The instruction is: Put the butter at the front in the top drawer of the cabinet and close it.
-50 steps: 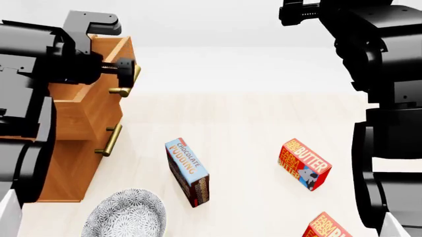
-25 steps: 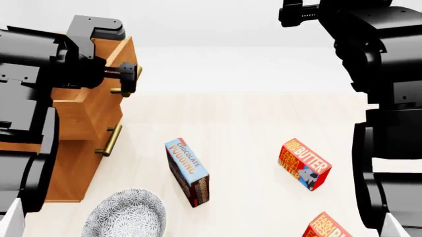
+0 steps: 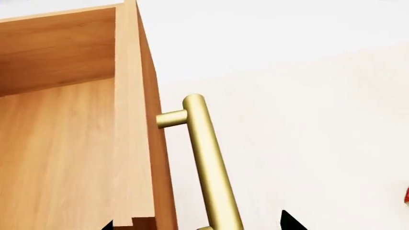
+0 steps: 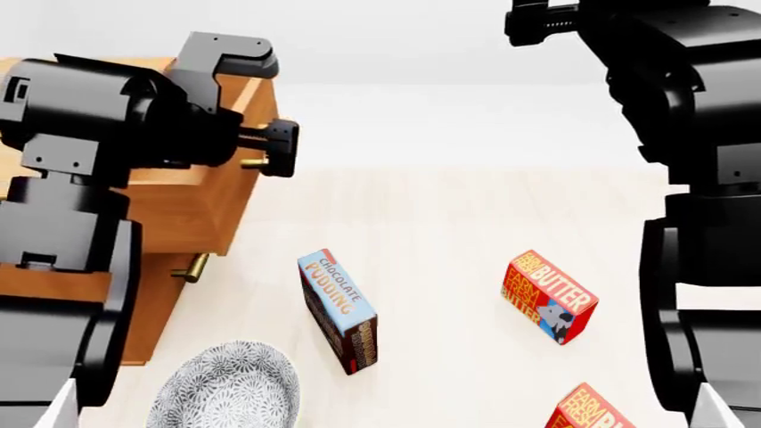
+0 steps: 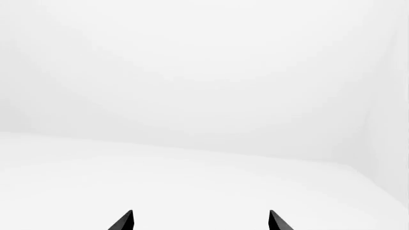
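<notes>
Two alike butter cartons lie on the pale floor in the head view: one (image 4: 550,296) at the right, the other (image 4: 591,410) nearer me, cut off by the bottom edge. The cabinet (image 4: 155,312) stands at the left with its top drawer (image 4: 208,209) pulled partly out. My left gripper (image 4: 282,149) is open at the drawer's brass handle (image 3: 204,153). In the left wrist view its tips straddle the handle and the drawer front, and the wooden drawer inside (image 3: 64,143) looks bare. My right gripper (image 5: 199,221) is open, raised high, holding nothing.
A chocolate pudding box (image 4: 339,308) lies between the cabinet and the butter cartons. A patterned grey bowl (image 4: 226,388) sits at the bottom left, in front of the cabinet. The lower drawer's handle (image 4: 194,267) pokes out below the top drawer.
The top drawer has slid out to the right along with my left gripper and arm. The cartons, the bowl and the right arm have not moved.
</notes>
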Available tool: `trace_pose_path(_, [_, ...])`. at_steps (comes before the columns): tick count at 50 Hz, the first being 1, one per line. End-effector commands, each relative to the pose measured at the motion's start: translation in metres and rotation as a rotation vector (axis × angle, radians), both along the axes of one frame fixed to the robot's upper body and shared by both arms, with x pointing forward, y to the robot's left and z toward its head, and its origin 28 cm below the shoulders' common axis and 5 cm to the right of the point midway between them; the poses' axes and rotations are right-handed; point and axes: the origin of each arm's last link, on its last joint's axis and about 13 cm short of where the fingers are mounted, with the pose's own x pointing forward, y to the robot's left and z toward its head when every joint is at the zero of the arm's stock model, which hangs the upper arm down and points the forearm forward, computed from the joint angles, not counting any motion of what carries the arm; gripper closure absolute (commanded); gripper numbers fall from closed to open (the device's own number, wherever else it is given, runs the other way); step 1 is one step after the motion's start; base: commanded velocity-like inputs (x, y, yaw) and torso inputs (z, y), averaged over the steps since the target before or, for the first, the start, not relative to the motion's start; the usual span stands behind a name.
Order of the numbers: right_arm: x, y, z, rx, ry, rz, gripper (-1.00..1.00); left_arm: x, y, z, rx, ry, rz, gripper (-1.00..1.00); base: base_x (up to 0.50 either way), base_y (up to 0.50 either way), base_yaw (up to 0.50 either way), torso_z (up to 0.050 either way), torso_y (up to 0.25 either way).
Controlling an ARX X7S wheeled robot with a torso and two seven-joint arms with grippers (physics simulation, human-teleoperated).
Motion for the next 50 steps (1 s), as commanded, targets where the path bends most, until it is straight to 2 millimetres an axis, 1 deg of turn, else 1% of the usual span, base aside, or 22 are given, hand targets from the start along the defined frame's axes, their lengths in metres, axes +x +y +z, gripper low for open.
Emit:
trace_pose_path(1, [-0.001, -0.001, 0.001, -0.003, -0.001, -0.005, -1.00, -0.005, -0.027, -0.005, -0.093, 0.031, -0.117, -1.00, 0.00, 0.00, 0.00, 0.000, 0.000])
trace_pose_path(6, [-0.001, -0.001, 0.001, -0.003, 0.001, -0.004, -1.00, -0.006, -0.039, -0.002, -0.106, 0.029, -0.152, -1.00, 0.00, 0.00, 0.00, 0.000, 0.000])
trace_pose_path(17, [-0.002, -0.002, 0.001, -0.004, 0.001, -0.002, -1.00, -0.010, -0.057, 0.002, -0.113, 0.026, -0.207, -1.00, 0.00, 0.00, 0.00, 0.000, 0.000])
trace_pose_path(23, [-0.002, -0.003, 0.001, -0.001, 0.002, 0.000, -1.00, -0.014, -0.072, 0.008, -0.122, 0.016, -0.257, -1.00, 0.00, 0.00, 0.00, 0.000, 0.000])
trace_pose_path(28, [-0.002, -0.004, 0.002, 0.001, 0.001, -0.002, -1.00, -0.015, -0.079, 0.011, -0.124, 0.010, -0.281, -1.00, 0.00, 0.00, 0.00, 0.000, 0.000])
trace_pose_path(38, [-0.003, -0.005, 0.001, 0.001, 0.004, -0.005, -1.00, -0.018, -0.090, 0.018, -0.128, -0.002, -0.326, -1.00, 0.00, 0.00, 0.00, 0.000, 0.002])
trace_pose_path(44, [-0.004, -0.005, 0.002, -0.005, 0.004, -0.006, -1.00, -0.020, -0.091, 0.033, -0.131, -0.038, -0.345, -1.00, 0.00, 0.00, 0.00, 0.000, 0.002])
trace_pose_path(48, [-0.005, -0.007, 0.001, -0.004, 0.005, -0.009, -1.00, -0.020, -0.087, 0.045, -0.126, -0.067, -0.338, -1.00, 0.00, 0.00, 0.00, 0.000, 0.005])
trace_pose_path(50, [-0.005, -0.007, 0.001, -0.003, 0.005, -0.009, -1.00, -0.020, -0.083, 0.053, -0.116, -0.089, -0.330, -1.00, 0.00, 0.00, -0.01, 0.000, 0.000])
